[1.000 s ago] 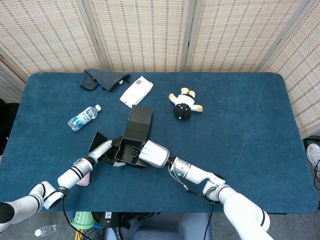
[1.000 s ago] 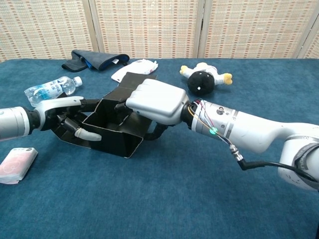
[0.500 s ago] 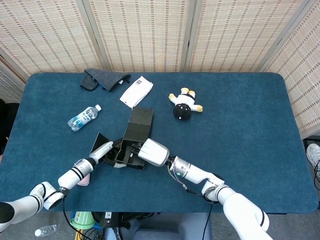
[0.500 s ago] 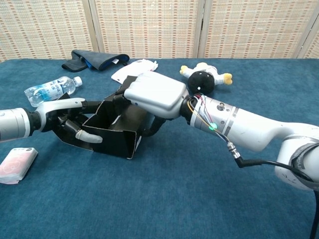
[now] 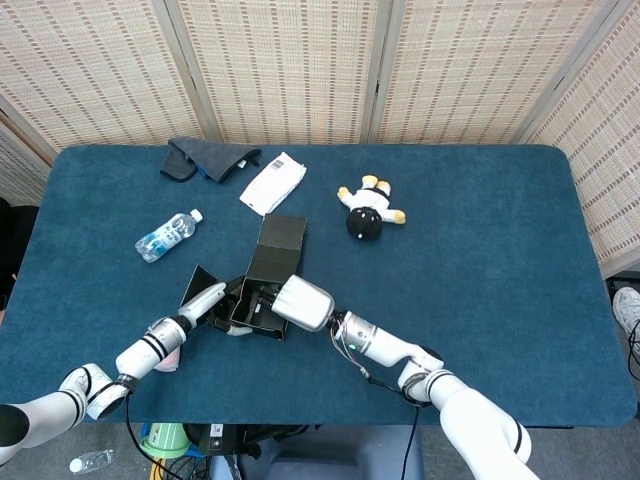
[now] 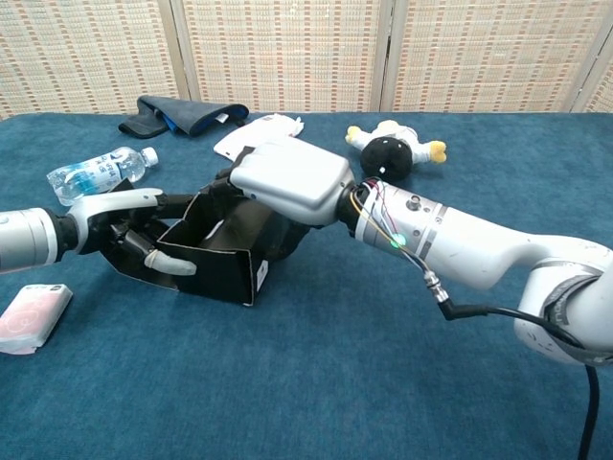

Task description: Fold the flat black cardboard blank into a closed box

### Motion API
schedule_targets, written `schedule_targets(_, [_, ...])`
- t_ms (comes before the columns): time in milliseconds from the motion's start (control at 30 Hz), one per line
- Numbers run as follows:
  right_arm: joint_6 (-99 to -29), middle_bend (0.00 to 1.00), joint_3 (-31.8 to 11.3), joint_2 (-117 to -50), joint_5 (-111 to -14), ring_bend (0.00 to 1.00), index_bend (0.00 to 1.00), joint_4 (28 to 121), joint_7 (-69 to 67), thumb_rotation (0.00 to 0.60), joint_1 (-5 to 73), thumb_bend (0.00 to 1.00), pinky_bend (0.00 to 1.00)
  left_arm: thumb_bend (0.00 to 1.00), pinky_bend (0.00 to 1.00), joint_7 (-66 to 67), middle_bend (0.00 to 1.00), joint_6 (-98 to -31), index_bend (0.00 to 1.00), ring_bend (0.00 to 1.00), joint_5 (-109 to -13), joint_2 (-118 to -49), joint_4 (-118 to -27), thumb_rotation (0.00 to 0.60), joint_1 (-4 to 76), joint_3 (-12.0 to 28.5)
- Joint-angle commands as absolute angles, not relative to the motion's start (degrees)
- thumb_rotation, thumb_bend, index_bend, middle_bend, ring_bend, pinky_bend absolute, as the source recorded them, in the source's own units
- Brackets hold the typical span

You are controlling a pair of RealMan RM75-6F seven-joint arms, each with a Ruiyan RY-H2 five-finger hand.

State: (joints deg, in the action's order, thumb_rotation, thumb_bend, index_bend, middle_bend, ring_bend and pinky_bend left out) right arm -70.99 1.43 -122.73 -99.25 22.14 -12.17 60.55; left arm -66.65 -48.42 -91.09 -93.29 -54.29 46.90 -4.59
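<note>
The black cardboard box (image 5: 268, 268) (image 6: 213, 257) lies partly folded on the blue table, its tray open upward and its lid flap (image 5: 283, 232) stretching away from me. My left hand (image 5: 207, 299) (image 6: 123, 226) grips the tray's left end, with the thumb against the front wall. From the right, my right hand (image 5: 300, 303) (image 6: 288, 176) lies over the tray's right end. Its dark fingers (image 6: 289, 240) curl down over the right wall into the tray, where their tips are hidden.
A water bottle (image 5: 167, 234) (image 6: 99, 171) lies to the left. A dark cloth (image 5: 203, 159), a white packet (image 5: 273, 183) and a plush toy (image 5: 368, 210) (image 6: 392, 150) sit behind the box. A pink packet (image 6: 32, 318) lies near my left wrist.
My right hand has slid left and further over the tray, covering more of its right end. The left hand has held its grip with little movement.
</note>
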Motion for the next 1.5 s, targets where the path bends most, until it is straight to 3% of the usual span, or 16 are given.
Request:
schedule_targets(33, [-70.81,0.37,1.38,-122.91,-99.16,0.79,0.39,21.98,-12.30,0.600,60.72,0.12,1.00,0.15,0.74,-66.49,0.13,-48.50,0.12,0.57,-91.10,-93.26,-54.31,0.600,46.87,-4.58])
schedule_targets(233, [-70.59,0.39,1.47,-122.77,-99.03,0.80,0.39,21.95,-12.90,0.600,60.77,0.14,1.00,0.15,0.74,-66.53,0.13,-48.57,0.12,0.57,-91.05,-92.97,-54.43,0.600,46.78,-4.63])
schedule_targets(467, [-69.62,0.49,2.20,-122.49,-99.36,0.82,0.50,22.12,-13.11,0.600,60.82,0.31,1.00,0.15,0.74,-66.38,0.13,-48.80,0.12,0.57,-91.06,-92.49,-54.82,0.600,46.73,-4.60])
schedule_targets(833, [-68.27,0.61,2.56,-121.15,-99.34,0.84,0.65,23.64,-13.88,0.600,61.02,0.43,1.00,0.15,0.74,-66.17,0.13,-49.02,0.12,0.57,-91.19,-92.11,-55.23,0.600,46.52,-4.83])
schedule_targets(1100, [-66.90,0.65,2.56,-120.23,-99.18,0.84,0.71,24.91,-13.80,0.600,61.39,0.46,1.00,0.15,0.74,-65.36,0.13,-49.30,0.12,0.57,-91.25,-92.01,-54.97,0.600,46.42,-4.82])
schedule_targets(1367, [-66.38,0.63,2.47,-119.12,-99.11,0.84,0.71,25.86,-12.94,0.600,61.55,0.46,1.00,0.15,0.74,-65.04,0.13,-49.52,0.12,0.57,-91.05,-91.72,-55.49,0.600,46.22,-4.67])
schedule_targets(1500, [-65.97,0.47,2.11,-118.72,-98.76,0.84,0.60,26.60,-11.64,0.600,61.53,0.35,1.00,0.15,0.74,-64.79,0.13,-49.46,0.12,0.57,-90.80,-91.67,-55.85,0.600,46.13,-4.51])
